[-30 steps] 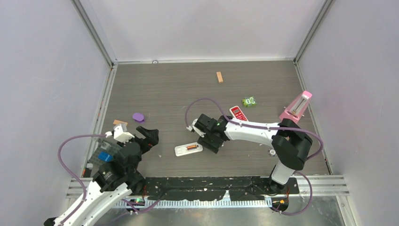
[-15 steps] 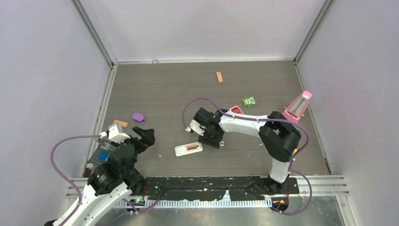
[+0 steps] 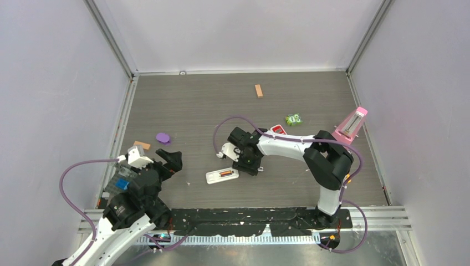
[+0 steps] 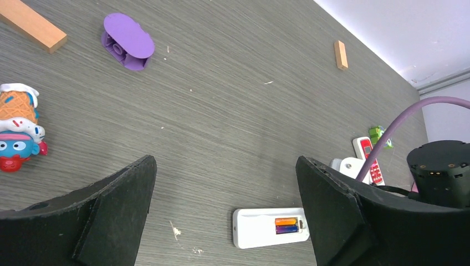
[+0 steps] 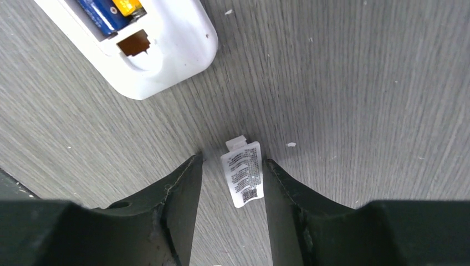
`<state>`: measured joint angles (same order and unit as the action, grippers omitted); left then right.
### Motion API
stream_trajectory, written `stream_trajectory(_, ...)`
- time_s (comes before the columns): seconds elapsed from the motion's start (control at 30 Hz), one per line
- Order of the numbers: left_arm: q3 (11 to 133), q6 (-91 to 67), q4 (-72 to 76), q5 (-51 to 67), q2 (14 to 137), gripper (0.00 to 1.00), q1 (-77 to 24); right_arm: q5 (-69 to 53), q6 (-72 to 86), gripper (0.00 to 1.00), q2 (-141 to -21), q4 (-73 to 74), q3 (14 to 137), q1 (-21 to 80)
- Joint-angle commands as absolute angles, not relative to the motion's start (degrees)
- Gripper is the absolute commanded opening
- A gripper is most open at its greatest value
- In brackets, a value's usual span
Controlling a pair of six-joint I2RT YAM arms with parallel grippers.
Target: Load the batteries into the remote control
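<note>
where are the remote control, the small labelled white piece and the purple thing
remote control [image 4: 258, 228]: left wrist view, plain white back.
small labelled white piece [image 5: 244, 174]: right wrist view, middle of its label.
purple thing [image 4: 128, 40]: left wrist view, top face.

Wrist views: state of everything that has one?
remote: back up, battery bay uncovered
batteries: both seated in the bay, orange beside blue
cover: off, lying flat apart from the remote, between the right fingers
left end effector: open, empty
right end effector: open, straddling the cover
</note>
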<state>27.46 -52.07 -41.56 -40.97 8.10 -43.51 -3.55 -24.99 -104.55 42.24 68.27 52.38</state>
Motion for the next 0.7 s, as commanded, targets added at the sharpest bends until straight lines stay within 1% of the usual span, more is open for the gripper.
stream_trajectory(0.0, 28.5, -51.8, -41.3, -42.7, 7.8, 0.98, -43.6, -3.8, -26.0, 0.47, -106.6, 41.7, 70.1, 52.0)
stream_trajectory(0.1, 28.7, -51.8, -41.4, -42.6, 7.6, 0.98, -43.6, -3.2, -26.1, 0.46, -107.5, 41.8, 70.5, 51.3)
stream_trajectory(0.27, 28.8, -51.5, -41.1, -42.7, 7.9, 0.98, -43.6, -1.6, -25.8, 0.52, -106.8, 41.7, 71.9, 50.6)
stream_trajectory(0.33, 28.8, -51.5, -40.9, -42.6, 8.1, 0.98, -43.6, -1.7, -25.8, 0.52, -106.7, 41.7, 72.2, 50.6)
stream_trajectory(0.43, 28.9, -51.5, -40.9, -42.7, 8.3, 0.98, -43.6, -2.4, -25.6, 0.49, -107.0, 41.8, 72.2, 50.6)
stream_trajectory(0.5, 28.9, -51.5, -41.0, -42.7, 8.3, 0.98, -43.6, -3.1, -25.5, 0.41, -107.4, 41.9, 71.9, 50.6)
stream_trajectory(0.57, 28.7, -51.4, -40.8, -42.6, 8.3, 0.98, -43.6, -3.7, -25.4, 0.25, -107.6, 41.9, 71.8, 50.6)
stream_trajectory(0.6, 28.6, -51.3, -40.7, -42.4, 8.3, 0.98, -43.6, -3.8, -25.2, 0.22, -107.6, 41.9, 71.9, 50.6)
stream_trajectory(0.63, 28.6, -51.1, -40.5, -42.2, 8.4, 0.99, -43.6, -3.8, -24.9, 0.17, -107.6, 41.9, 72.1, 50.6)
stream_trajectory(0.67, 28.5, -50.6, -40.2, -41.9, 8.5, 0.99, -43.5, -3.9, -24.7, 0.15, -107.6, 41.8, 72.2, 50.6)
